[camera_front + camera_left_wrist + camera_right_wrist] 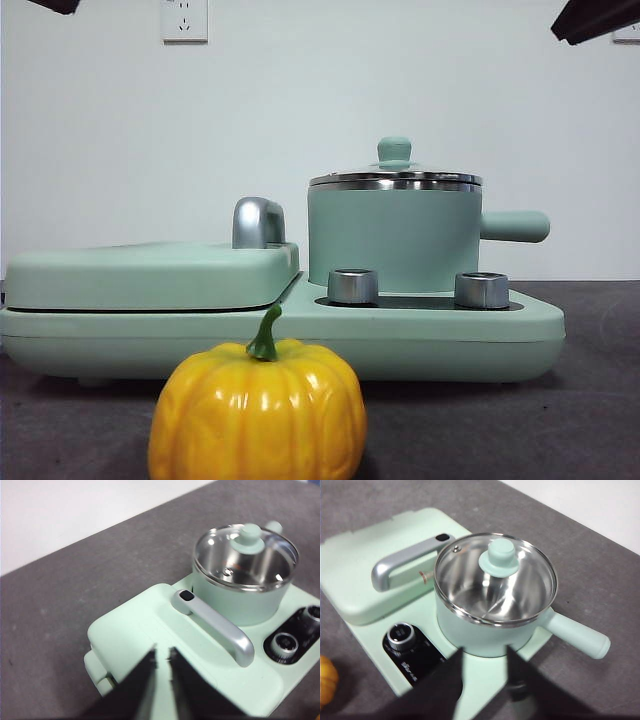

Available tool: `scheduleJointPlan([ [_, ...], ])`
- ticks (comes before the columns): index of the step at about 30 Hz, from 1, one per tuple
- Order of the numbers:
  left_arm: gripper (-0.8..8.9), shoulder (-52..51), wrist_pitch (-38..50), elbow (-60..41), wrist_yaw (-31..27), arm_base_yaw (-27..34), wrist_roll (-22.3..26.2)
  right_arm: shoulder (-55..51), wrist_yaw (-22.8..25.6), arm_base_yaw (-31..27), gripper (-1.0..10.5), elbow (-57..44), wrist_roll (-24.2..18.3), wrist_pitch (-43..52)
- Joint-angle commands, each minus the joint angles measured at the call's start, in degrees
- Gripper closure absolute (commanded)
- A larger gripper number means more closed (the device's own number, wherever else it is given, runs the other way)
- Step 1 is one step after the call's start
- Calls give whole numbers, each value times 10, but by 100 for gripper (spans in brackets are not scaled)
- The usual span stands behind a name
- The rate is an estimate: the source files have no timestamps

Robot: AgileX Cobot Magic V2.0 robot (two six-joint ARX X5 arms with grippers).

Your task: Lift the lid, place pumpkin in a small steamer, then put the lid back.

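On the dark table [590,400], nearest the front camera, the pumpkin [258,412] stands upright at 6 o'clock of the mint-green cooker base [400,335], apart from it. Steamer [392,240] sits on the base's right half, behind two silver knobs [353,286]; side handle points to 3 o'clock in the front view. Lid [495,577] is seated on the steamer rim, knob up, pot interior bare steel. Flat rectangular cover [150,275] with its steel handle [215,627] occupies the base's left half. Left gripper [162,662] hovers above the flat cover, jaws a narrow gap apart, holding nothing. Right gripper [485,667] hovers above the steamer's near wall, jaws moderately apart, gripping nothing; the pumpkin shows only as an orange sliver well off to its side.
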Motion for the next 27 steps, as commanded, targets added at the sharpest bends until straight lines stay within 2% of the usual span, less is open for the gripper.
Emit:
scheduleJointPlan([
  [1,608,3,6,12,2,-4,31,2,5,6,692,9,-17,2],
  [9,594,3,6,12,2,-12,28,2,4,6,693,9,-12,2],
  [18,595,12,29,12,2,-51,27,2,4,6,693,9,-6,3],
  [20,595,19,45,12,2,-59,19,3,4,6,693,9,0,3],
  [25,595,57,103,12,2,-74,-34,2,3,6,693,9,5,4],
  [27,595,82,126,12,2,-85,-36,2,3,6,693,9,14,10],
])
